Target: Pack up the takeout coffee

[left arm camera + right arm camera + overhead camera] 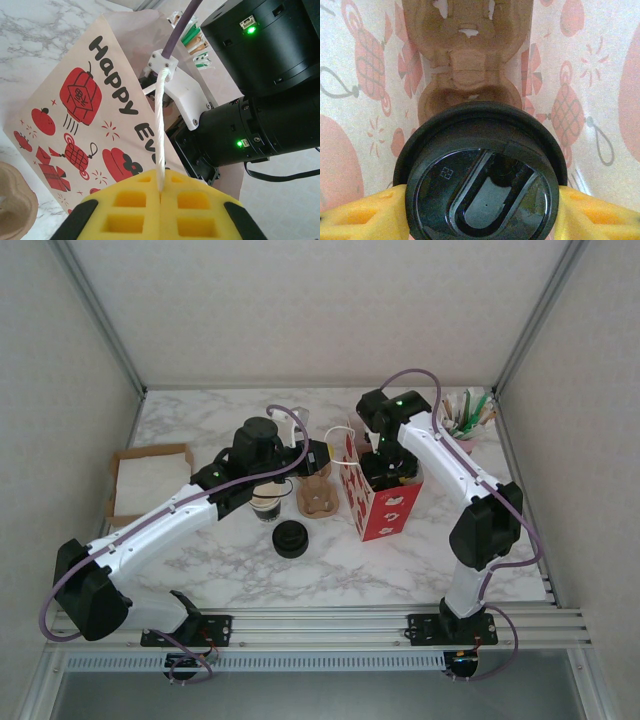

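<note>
The takeout coffee (pixel 482 185) shows as a round black lid that hides the cup's wall. My right gripper (pixel 481 216) is part open around it, a yellow pad (pixel 362 217) at each side. The cup is inside the paper bag (pixel 385 508), printed with red figures, above a brown pulp carrier (pixel 470 65) on the bag's floor. My left gripper (pixel 161 192) is shut on the bag's white rope handle (pixel 160 125) and holds it up beside the bag's printed face (pixel 85 100). In the top view, the right gripper (pixel 385 468) reaches down into the bag's mouth, and the left gripper (pixel 326 458) is at its left rim.
Left of the bag stand a second pulp carrier (pixel 318 498), a lidless cup (pixel 266 508) and a loose black lid (pixel 290 538). A cardboard box of white napkins (pixel 150 478) sits at far left, and a holder of utensils (pixel 465 418) at back right.
</note>
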Robot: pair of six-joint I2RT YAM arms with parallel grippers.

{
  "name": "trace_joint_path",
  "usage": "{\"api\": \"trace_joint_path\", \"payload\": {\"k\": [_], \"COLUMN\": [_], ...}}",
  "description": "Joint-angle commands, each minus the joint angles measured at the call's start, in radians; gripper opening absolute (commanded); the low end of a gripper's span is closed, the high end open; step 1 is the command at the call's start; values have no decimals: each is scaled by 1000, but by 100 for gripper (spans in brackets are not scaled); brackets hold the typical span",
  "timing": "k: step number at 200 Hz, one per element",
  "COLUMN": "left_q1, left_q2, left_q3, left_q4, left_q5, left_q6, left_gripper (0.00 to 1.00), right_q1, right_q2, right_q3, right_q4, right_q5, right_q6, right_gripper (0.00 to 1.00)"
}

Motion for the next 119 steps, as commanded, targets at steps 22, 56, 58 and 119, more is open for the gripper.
{"api": "trace_joint_path", "payload": {"k": [22, 56, 58, 119], "left_q1": [8, 8, 8, 8], "left_q2": [-13, -11, -11, -7], "left_q3": [-11, -10, -10, -9], "left_q4": [16, 18, 18, 20], "left_q5": [7, 9, 9, 9], "left_q6": [-13, -14, -14, -12], "left_gripper": [0, 0, 0, 0], "right_q1": [-7, -8, -9, -17], "right_q2": [-28, -22, -21, -19], "right_q3": [-19, -31, -33, -63], "right_q4": [1, 9, 10, 53], "right_q5": [-27, -40, -40, -44], "right_q6": [-5, -8, -8, -11], "right_gripper": [65, 66, 66, 65]}}
